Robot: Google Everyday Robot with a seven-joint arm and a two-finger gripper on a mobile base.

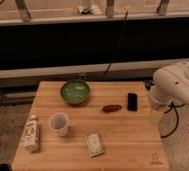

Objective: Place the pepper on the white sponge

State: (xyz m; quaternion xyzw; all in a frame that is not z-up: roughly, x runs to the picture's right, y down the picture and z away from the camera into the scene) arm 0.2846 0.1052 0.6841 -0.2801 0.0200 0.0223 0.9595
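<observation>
The pepper (pixel 111 107) is small, dark red-brown and tapered. It lies on the wooden table (pixel 128 135), right of centre. The white sponge (pixel 94 145) is a flat off-white pad near the table's front edge, in front of and a little left of the pepper. My white arm (pixel 177 84) comes in from the right. The gripper (pixel 156 114) hangs down over the table's right edge, to the right of the pepper and apart from it. It holds nothing that I can see.
A black rectangular block (pixel 132 101) lies just right of the pepper. A green bowl (pixel 75 92) sits at the back, a translucent cup (pixel 58 123) left of centre, and a white labelled bottle (pixel 32 133) lies at the front left. A dark wall and cables stand behind the table.
</observation>
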